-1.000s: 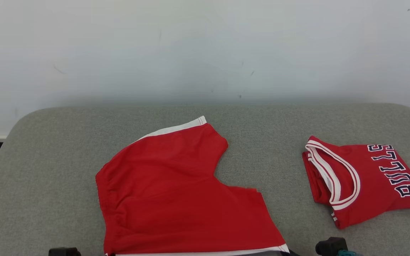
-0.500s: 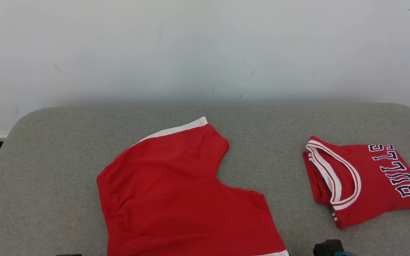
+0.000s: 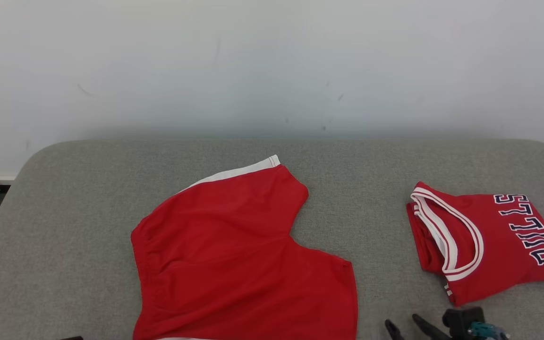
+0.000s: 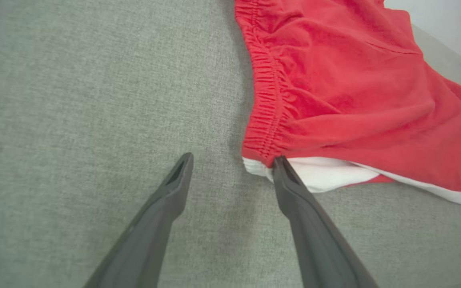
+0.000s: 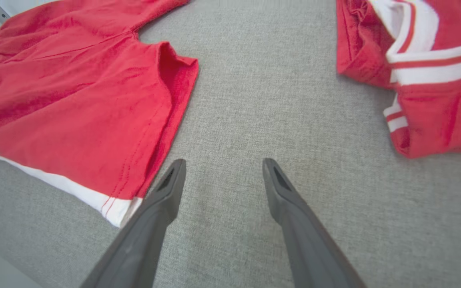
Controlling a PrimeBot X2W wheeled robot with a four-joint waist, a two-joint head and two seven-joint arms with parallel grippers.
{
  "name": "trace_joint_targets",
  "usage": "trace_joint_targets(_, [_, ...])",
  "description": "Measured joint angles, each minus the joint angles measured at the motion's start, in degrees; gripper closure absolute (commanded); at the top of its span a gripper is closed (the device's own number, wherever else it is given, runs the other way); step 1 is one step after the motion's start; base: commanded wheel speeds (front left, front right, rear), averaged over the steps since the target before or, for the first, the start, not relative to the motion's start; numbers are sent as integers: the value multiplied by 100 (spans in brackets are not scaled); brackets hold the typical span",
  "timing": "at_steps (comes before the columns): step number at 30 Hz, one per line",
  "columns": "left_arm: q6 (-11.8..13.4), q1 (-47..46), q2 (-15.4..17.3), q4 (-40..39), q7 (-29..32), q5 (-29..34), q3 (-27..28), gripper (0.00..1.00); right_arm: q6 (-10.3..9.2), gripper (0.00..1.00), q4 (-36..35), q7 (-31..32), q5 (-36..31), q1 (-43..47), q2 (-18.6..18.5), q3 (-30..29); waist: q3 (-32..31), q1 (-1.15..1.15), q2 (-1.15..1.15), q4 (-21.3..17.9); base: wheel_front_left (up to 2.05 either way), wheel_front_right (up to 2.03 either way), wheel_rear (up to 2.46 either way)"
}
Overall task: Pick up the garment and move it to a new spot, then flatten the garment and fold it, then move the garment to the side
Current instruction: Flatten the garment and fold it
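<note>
The garment, a pair of red shorts with white hem bands, lies spread on the grey padded surface, waistband to the left. My left gripper is open just off the waistband's near corner of the shorts, with its right finger touching the white band there. Beside the near leg hem of the shorts my right gripper stands open over bare cloth surface, holding nothing. Its spread tips mark the right gripper at the head view's bottom edge.
A folded red jersey with white trim and dark lettering lies at the right, close to my right gripper; the jersey is up and to the right of it. A white wall backs the surface, and floor shows past its left end.
The right gripper's fingers have come into the head view, spread apart. The shorts' near right corner has drawn back to the left. The camera has shifted slightly.
</note>
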Motion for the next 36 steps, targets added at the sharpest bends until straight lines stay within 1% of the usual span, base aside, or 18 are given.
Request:
trace_joint_targets(5, [89, 124, 170, -209, 0, 25, 151, 0, -55, 0, -153, -104, 23, 47, -143, -167, -12, 0, 0, 29, 0, 0, 0])
trace_joint_targets(8, [123, 219, 191, -410, 0, 65, 234, 0, -135, 0, -222, -170, 43, 63, -221, -280, -20, 0, 0, 59, 0, 0, 0])
trace_joint_targets(10, [142, 220, 202, -459, 0, 97, 252, 0, -151, 0, -254, -174, 51, 67, -248, -309, -24, 0, 0, 74, 0, 0, 0])
trace_joint_targets(11, [193, 238, 269, -592, 0, 140, 343, 0, -154, 0, -296, -197, 59, 70, -267, -334, -35, 0, 0, 109, 0, 0, 0])
trace_joint_targets(14, [238, 293, 353, -675, 0, 183, 421, 0, -171, 0, -330, -220, 73, 84, -268, -358, -48, 0, 0, 140, 0, 0, 0])
trace_joint_targets(16, [350, 373, 421, -797, 0, 201, 530, 0, -198, 0, -380, -237, 73, 86, -267, -379, -66, 0, 0, 166, 0, 0, 0])
trace_joint_targets(18, [427, 442, 483, -950, 0, 241, 675, 0, -204, 0, -475, -269, 71, 86, -264, -419, -78, 0, 0, 178, 0, 0, 0])
trace_joint_targets(20, [511, 442, 511, -1112, 0, 349, 786, 0, -254, 0, -543, -320, 60, 81, -250, -489, -86, 0, 0, 184, 0, 0, 0])
trace_joint_targets(22, [632, 445, 527, -1254, 0, 452, 924, 0, -279, 0, -612, -334, 3, 61, -247, -536, -95, 0, 0, 174, 0, 0, 0])
trace_joint_targets(27, [795, 688, 577, -1625, -5, 505, 1391, 0, -356, 0, -803, -410, -131, 46, -224, -746, -116, 0, 0, 77, 0, 0, 0])
trace_joint_targets(31, [892, 839, 603, -1858, -5, 576, 1758, 0, -430, 0, -903, -425, -349, -29, -243, -898, -126, 0, 0, -30, 0, 0, 0])
trace_joint_targets(33, [900, 916, 601, -2000, -5, 624, 1942, 0, -455, 0, -967, -427, -470, -75, -248, -996, -127, 0, 0, -88, 0, 0, 0])
trace_joint_targets(34, [943, 944, 592, -2061, -5, 669, 2024, 0, -457, 0, -1017, -439, -501, -75, -253, -1048, -127, 0, 0, -118, 0, 0, 0])
trace_joint_targets(36, [942, 1019, 590, -2192, -5, 813, 2156, 0, -500, 0, -1084, -442, -624, -69, -257, -1115, -124, 0, 0, -173, 0, 0, 0])
